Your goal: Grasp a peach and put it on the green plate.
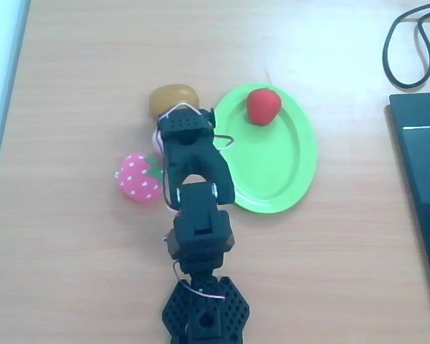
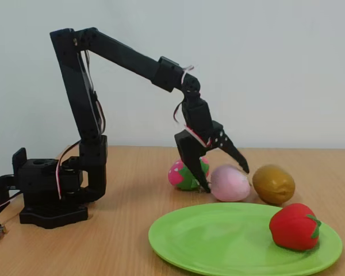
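Note:
The peach [image 2: 230,184], pale pink and rounded, lies on the wooden table just behind the green plate [image 2: 218,237], between a strawberry and a brown fruit. My gripper [image 2: 224,177] is open and lowered over the peach, one finger down at its left side and the other raised above its right. From overhead the gripper [image 1: 175,132] and wrist cover the peach except for a thin pink sliver [image 1: 157,141]. The lime-green oval plate [image 1: 272,168] lies to the right of the arm.
A red fruit [image 1: 263,105] sits on the plate's far end. A hot-pink dotted strawberry [image 1: 138,177] and a brown fruit [image 1: 173,99] flank the gripper. The arm base [image 1: 204,308] stands at the bottom. A black device [image 1: 423,186] and cable [image 1: 405,50] lie at the right edge.

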Available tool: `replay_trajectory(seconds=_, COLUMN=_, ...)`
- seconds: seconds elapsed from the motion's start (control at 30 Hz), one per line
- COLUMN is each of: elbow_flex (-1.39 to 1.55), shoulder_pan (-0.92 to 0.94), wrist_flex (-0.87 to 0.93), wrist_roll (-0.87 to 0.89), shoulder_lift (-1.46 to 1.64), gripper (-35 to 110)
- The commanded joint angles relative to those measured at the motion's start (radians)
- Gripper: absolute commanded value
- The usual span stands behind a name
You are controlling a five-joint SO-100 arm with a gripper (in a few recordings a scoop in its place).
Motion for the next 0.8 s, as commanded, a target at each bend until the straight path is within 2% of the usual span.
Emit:
replay_trajectory(seconds=0.0, elbow_flex=-0.026, shoulder_pan=-0.023, wrist_flex=-0.003, wrist_roll=-0.005, shoulder_lift=-0.008, gripper=43)
replay_trajectory(seconds=0.37, elbow_flex=-0.031, shoulder_pan=-0.006, wrist_flex=-0.023, wrist_roll=0.023, shoulder_lift=-0.087, gripper=42)
replay_trajectory(seconds=0.77, elbow_flex=-0.057, shoulder_pan=0.002, wrist_flex=-0.040, wrist_roll=0.043, shoulder_lift=-0.098, gripper=32)
